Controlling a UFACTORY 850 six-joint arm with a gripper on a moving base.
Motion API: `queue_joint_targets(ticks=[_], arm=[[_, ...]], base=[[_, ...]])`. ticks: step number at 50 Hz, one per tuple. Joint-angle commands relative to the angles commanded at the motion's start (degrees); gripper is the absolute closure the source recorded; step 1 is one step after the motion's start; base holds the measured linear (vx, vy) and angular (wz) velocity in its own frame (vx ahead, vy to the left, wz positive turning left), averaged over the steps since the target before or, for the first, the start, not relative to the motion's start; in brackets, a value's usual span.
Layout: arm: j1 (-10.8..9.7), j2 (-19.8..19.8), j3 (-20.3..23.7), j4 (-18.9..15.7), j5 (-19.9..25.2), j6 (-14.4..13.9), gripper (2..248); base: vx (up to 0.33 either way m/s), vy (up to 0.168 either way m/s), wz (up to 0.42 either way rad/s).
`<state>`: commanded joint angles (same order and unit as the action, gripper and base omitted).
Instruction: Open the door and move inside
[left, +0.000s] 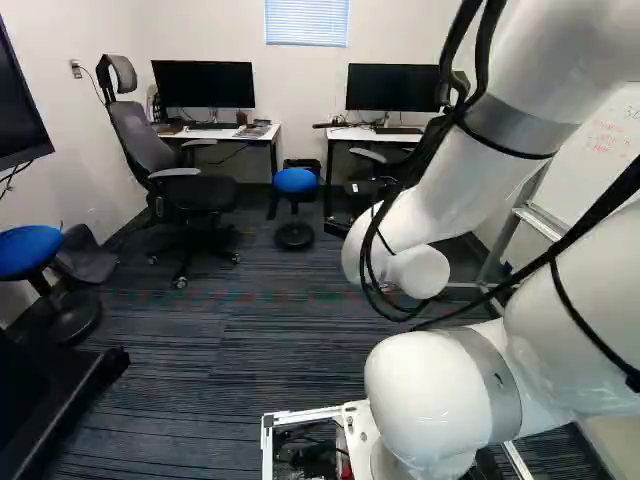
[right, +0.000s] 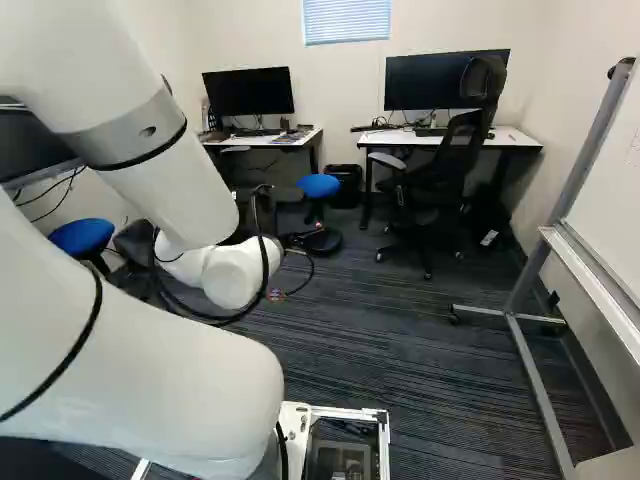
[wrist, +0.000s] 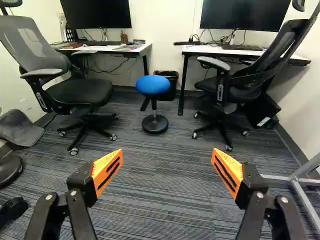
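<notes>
Door: shows in none of the three views, neither panel nor handle, so where it stands I cannot tell – probably behind or beside the cameras
Step in hand: by the look of it the moving-inside part, since the views ahead are all room interior; whether the whole base (right: 345, 412) is past the doorway cannot be told
Jaws (wrist: 167, 152): spread wide, the orange pads (wrist: 106, 172) well apart, with nothing held and only carpet (left: 220, 370) seen between them
Arm (left: 430, 210): folded, reaching in from the right of the left base view and from the left of the right base view, touching nothing that shows
Blue stool (left: 295, 180): upper middle of the left base view, between the two benches, well ahead of the jaws
Left chair (left: 195, 195): upper left of the left base view, near the left bench (wrist: 145, 48)
Right chair (right: 440, 165): upper right of the right base view, by the right bench (right: 515, 138)
Whiteboard (right: 615, 180): right side of the right base view, its stand (right: 541, 390) running down to the lower right – the likeliest snag if the base swings that way
Next move: if the rear is not through, a short, slow, straight roll forward; otherwise a stop, with no grasp called for
</notes>
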<state>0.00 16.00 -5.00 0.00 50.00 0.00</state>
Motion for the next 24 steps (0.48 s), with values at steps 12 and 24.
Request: queue_joint_targets(ticks=[12,24], arm=[[0.0,0.0,0.0,0.0,0.0,0.0,3],[0.0,0.0,0.0,0.0,0.0,0.0,3]], base=[[-0.013,0.0,0.001],[0.0,0.0,0.0]])
